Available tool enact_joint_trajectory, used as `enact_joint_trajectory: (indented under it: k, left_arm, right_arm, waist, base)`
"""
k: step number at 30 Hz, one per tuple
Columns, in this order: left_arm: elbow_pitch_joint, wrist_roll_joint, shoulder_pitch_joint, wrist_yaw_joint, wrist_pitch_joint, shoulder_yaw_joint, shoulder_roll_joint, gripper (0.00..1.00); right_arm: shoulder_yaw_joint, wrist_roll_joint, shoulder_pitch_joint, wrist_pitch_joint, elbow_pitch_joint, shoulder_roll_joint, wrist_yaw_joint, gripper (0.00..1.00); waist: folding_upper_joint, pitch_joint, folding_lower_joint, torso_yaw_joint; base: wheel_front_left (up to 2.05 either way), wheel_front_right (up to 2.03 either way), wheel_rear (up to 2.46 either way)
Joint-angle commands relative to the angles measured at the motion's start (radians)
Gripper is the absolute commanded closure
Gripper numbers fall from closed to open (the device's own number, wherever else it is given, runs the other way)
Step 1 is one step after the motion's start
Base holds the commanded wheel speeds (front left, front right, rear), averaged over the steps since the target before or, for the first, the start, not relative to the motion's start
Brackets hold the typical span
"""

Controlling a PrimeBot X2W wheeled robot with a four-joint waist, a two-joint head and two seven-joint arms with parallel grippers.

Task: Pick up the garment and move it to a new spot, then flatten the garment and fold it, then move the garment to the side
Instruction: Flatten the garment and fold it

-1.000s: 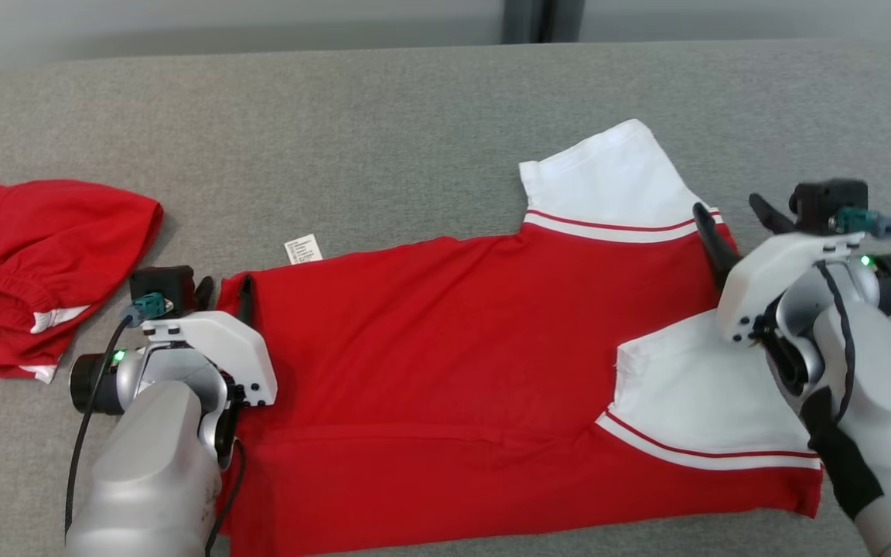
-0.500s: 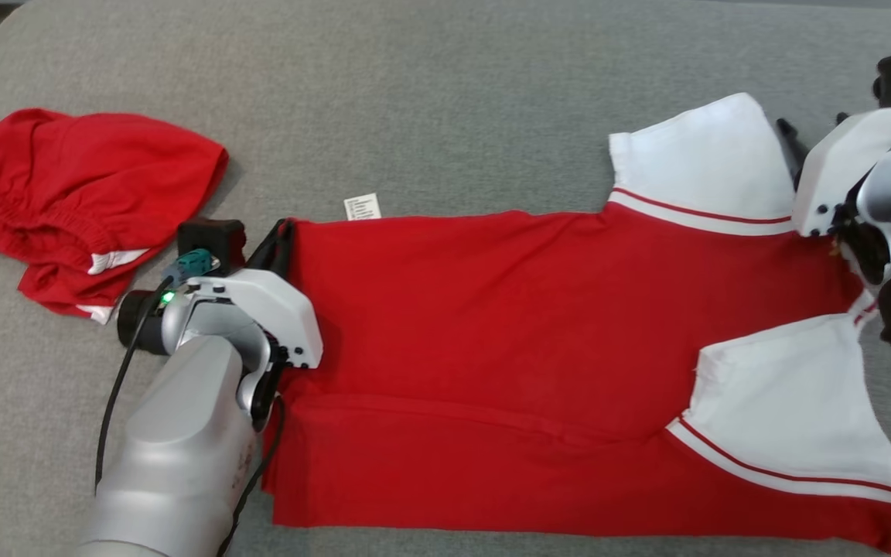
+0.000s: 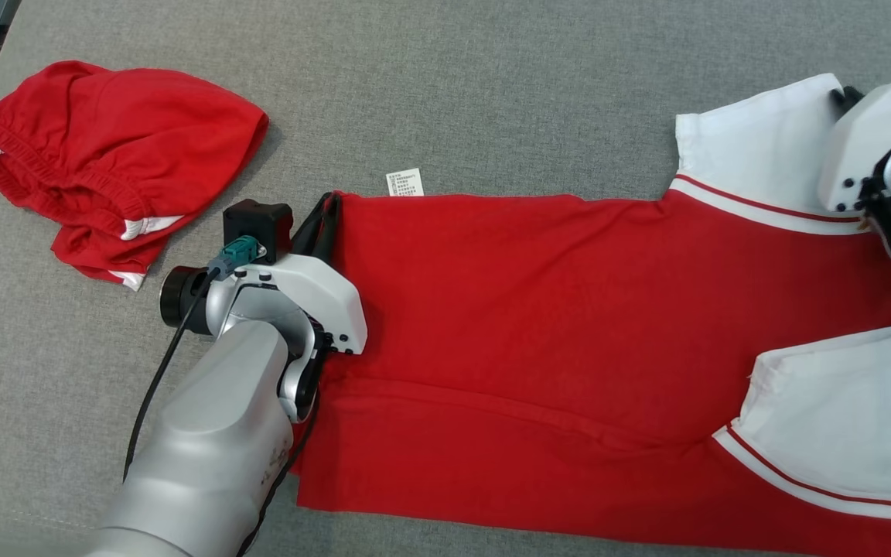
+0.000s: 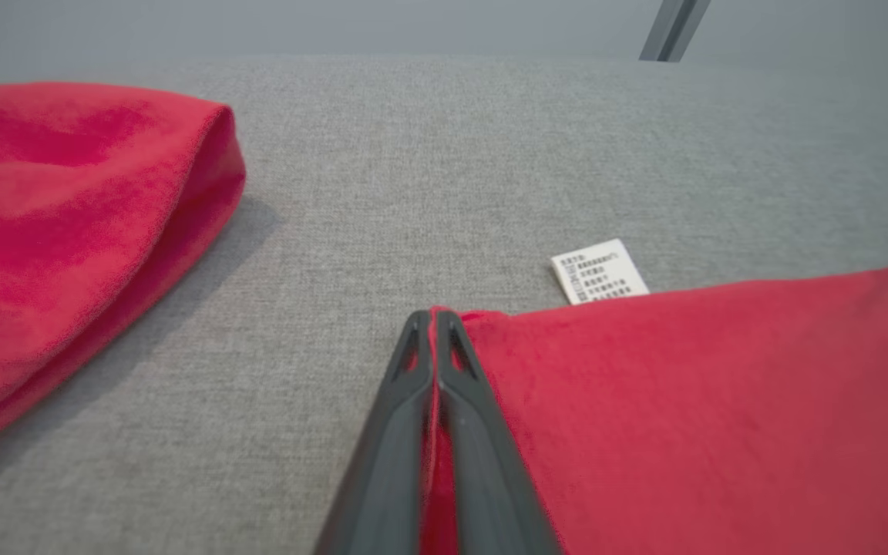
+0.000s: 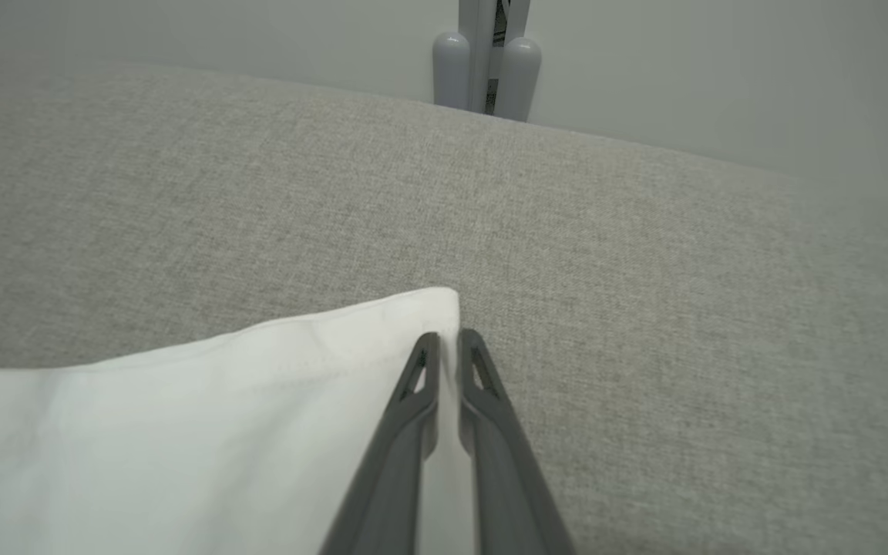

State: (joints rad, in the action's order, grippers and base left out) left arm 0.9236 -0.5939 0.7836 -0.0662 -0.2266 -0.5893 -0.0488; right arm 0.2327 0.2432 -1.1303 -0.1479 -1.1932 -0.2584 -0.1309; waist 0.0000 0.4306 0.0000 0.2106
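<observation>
The red garment (image 3: 569,325) lies spread flat across the grey surface (image 3: 492,93), with the left gripper (image 4: 435,320) pinched tight on its hem corner beside the care label (image 4: 600,271) and the right gripper (image 5: 448,343) closed narrowly on the corner of its far white sleeve (image 5: 220,416).

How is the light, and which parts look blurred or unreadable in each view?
Head view: even light, sharp; soft shadow beside the crumpled red garment. Left wrist view: label print unreadable, near shirt blurred. Right wrist view: white sleeve soft, without texture.
</observation>
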Motion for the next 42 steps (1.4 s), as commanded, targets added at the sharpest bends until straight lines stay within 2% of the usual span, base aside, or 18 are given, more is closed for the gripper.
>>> enact_joint_trajectory:
  k: [1, 8, 12, 15, 22, 23, 24, 25, 33, 34, 35, 36, 42]
  left_arm:
    - [0.003, -0.008, 0.023, -0.012, -0.011, -0.006, -0.004, 1.00]
    - [0.010, -0.011, 0.045, -0.034, -0.036, -0.003, -0.004, 1.00]
    - [-0.024, 0.014, 0.045, -0.044, -0.039, 0.034, -0.013, 1.00]
    - [-0.012, 0.031, -0.013, -0.032, -0.038, 0.057, -0.021, 1.00]
    - [0.002, 0.054, -0.030, -0.022, -0.038, 0.087, -0.021, 1.00]
    - [0.002, 0.059, -0.033, -0.020, -0.038, 0.091, -0.021, 1.00]
    - [0.001, 0.061, -0.036, -0.018, -0.038, 0.097, -0.021, 1.00]
    - [0.001, 0.064, -0.039, -0.017, -0.038, 0.102, -0.021, 1.00]
    - [0.011, 0.088, -0.068, -0.020, -0.038, 0.141, -0.025, 1.00]
    - [0.013, 0.090, -0.071, -0.023, -0.038, 0.146, -0.026, 0.89]
    - [0.014, 0.093, -0.075, -0.023, -0.038, 0.151, -0.028, 0.24]
    - [0.015, 0.094, -0.080, -0.025, -0.038, 0.157, -0.028, 0.00]
    - [0.030, 0.113, -0.098, -0.021, -0.038, 0.174, -0.026, 0.00]
  right_arm:
    - [-0.003, -0.005, -0.015, 0.028, -0.004, -0.019, 0.000, 1.00]
    - [-0.028, -0.035, -0.029, 0.168, -0.019, -0.043, 0.000, 1.00]
    - [-0.040, -0.045, -0.016, 0.242, -0.033, -0.028, 0.000, 1.00]
    - [-0.039, -0.031, 0.020, 0.256, -0.052, -0.009, 0.000, 1.00]
    - [-0.036, 0.008, 0.038, 0.260, -0.066, 0.014, 0.000, 1.00]
    - [-0.038, 0.015, 0.042, 0.259, -0.067, 0.016, 0.000, 0.64]
    - [-0.038, 0.022, 0.044, 0.273, -0.064, 0.018, 0.000, 0.03]
    - [-0.036, 0.025, 0.044, 0.286, -0.060, 0.016, 0.000, 0.00]
    - [-0.036, 0.026, 0.074, 0.399, -0.024, 0.014, 0.000, 0.00]
    - [-0.037, 0.025, 0.082, 0.402, -0.021, 0.017, 0.000, 0.00]
    - [-0.039, 0.027, 0.091, 0.407, -0.017, 0.019, 0.000, 0.00]
    - [-0.038, 0.028, 0.101, 0.409, -0.013, 0.022, 0.000, 0.00]
    - [-0.038, 0.043, 0.131, 0.413, -0.012, 0.023, 0.000, 0.00]
  waist:
    - [0.0000, -0.003, 0.0000, 0.000]
    - [0.0000, -0.024, 0.0000, -0.010]
    - [0.0000, -0.053, 0.0000, -0.032]
    - [0.0000, -0.093, 0.0000, -0.054]
    - [0.0000, -0.109, 0.0000, -0.071]
    - [0.0000, -0.112, 0.0000, -0.072]
    - [0.0000, -0.114, 0.0000, -0.074]
    - [0.0000, -0.115, 0.0000, -0.075]
    - [0.0000, -0.138, 0.0000, -0.104]
    - [0.0000, -0.142, 0.0000, -0.108]
    - [0.0000, -0.144, 0.0000, -0.111]
    - [0.0000, -0.148, 0.0000, -0.115]
    - [0.0000, -0.160, 0.0000, -0.122]
  base:
    - [0.00, 0.00, 0.00]
    - [0.00, 0.00, 0.00]
    - [0.00, 0.00, 0.00]
    - [0.00, 0.00, 0.00]
    - [0.00, 0.00, 0.00]
    - [0.00, 0.00, 0.00]
    - [0.00, 0.00, 0.00]
    - [0.00, 0.00, 0.00]
    - [0.00, 0.00, 0.00]
    - [0.00, 0.00, 0.00]
    - [0.00, 0.00, 0.00]
    - [0.00, 0.00, 0.00]
    - [0.00, 0.00, 0.00]
